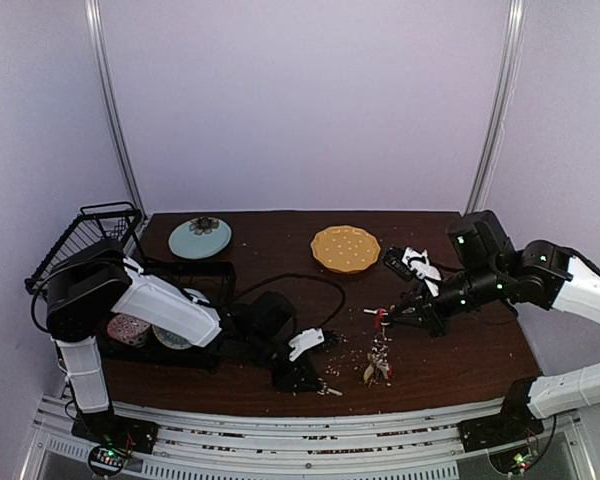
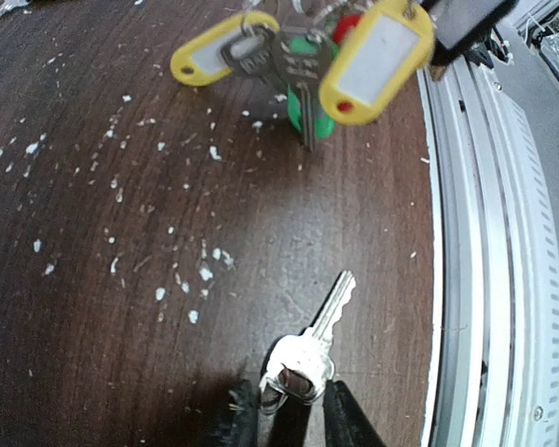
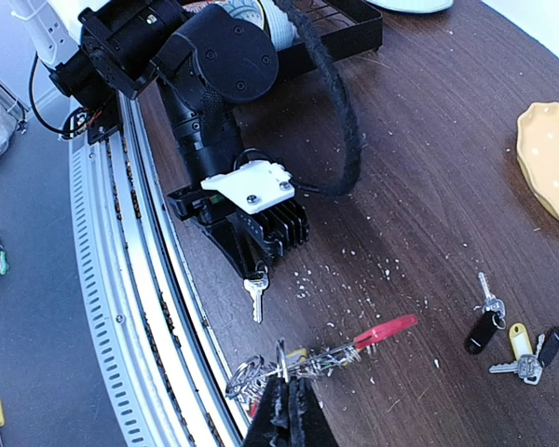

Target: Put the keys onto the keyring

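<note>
Soft, even overhead light leaves only faint shadows in the top view, and the dark surface (image 1: 270,240) looks dim. In the left wrist view the near key (image 2: 309,349) is sharp while the yellow tags (image 2: 377,60) beyond it blur, and a shadow pools by the left end effector (image 2: 289,402). In the right wrist view the rails (image 3: 121,307) bow with lens distortion and the right end effector (image 3: 286,386) is out of focus.

The left arm (image 1: 160,310) and right arm (image 1: 520,275) pair black joints with white shells, and the right shows small green lights (image 1: 460,240). A black braided cable (image 3: 340,112) trails behind the left gripper (image 3: 254,268), which bears a white screwed plate (image 3: 252,184) and black ribbed fins (image 3: 281,223).
</note>
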Tool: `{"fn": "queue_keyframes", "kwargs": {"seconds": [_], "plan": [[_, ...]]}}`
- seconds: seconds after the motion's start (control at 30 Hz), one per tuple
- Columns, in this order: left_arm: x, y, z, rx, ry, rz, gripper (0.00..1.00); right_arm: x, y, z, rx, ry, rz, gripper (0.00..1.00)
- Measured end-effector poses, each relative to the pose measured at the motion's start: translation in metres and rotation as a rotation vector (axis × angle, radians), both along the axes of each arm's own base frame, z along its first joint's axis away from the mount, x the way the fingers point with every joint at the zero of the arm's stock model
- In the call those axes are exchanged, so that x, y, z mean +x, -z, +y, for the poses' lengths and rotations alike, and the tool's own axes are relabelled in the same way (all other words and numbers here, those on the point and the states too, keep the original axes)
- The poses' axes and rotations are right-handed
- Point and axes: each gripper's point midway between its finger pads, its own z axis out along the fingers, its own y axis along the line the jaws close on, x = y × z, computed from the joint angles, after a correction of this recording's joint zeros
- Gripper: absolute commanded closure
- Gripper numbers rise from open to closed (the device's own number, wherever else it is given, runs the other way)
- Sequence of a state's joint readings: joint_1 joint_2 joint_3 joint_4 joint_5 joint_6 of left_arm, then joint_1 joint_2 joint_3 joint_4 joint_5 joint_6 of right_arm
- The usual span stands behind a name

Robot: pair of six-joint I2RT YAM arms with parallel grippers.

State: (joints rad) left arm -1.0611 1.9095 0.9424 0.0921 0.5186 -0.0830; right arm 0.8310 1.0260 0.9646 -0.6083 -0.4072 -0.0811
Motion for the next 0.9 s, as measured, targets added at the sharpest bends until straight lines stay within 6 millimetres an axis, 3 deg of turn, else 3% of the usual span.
{"fn": "queue_keyframes", "kwargs": {"seconds": [0.23, 0.57, 0.63, 0.8, 0.9], "plan": [[-0.002, 0.004, 0.004, 0.018, 0.010, -0.007, 1.00, 0.000, -0.001, -0.001, -0.002, 0.004, -0.003, 1.00], [-0.006, -0.001, 0.009, 0.042, -0.007, -0.056, 1.00, 0.001, 0.001, -0.004, -0.012, 0.013, -0.004, 1.00], [0.002, -0.017, 0.019, 0.044, -0.056, -0.115, 1.00, 0.000, 0.000, -0.004, -0.014, 0.012, -0.002, 1.00], [0.028, -0.098, 0.021, -0.080, -0.178, -0.324, 1.00, -0.008, -0.009, 0.003, 0.017, -0.034, 0.001, 1.00], [0.031, -0.133, 0.022, -0.133, -0.206, -0.439, 1.00, -0.023, -0.013, 0.014, 0.045, -0.107, 0.004, 1.00]]}}
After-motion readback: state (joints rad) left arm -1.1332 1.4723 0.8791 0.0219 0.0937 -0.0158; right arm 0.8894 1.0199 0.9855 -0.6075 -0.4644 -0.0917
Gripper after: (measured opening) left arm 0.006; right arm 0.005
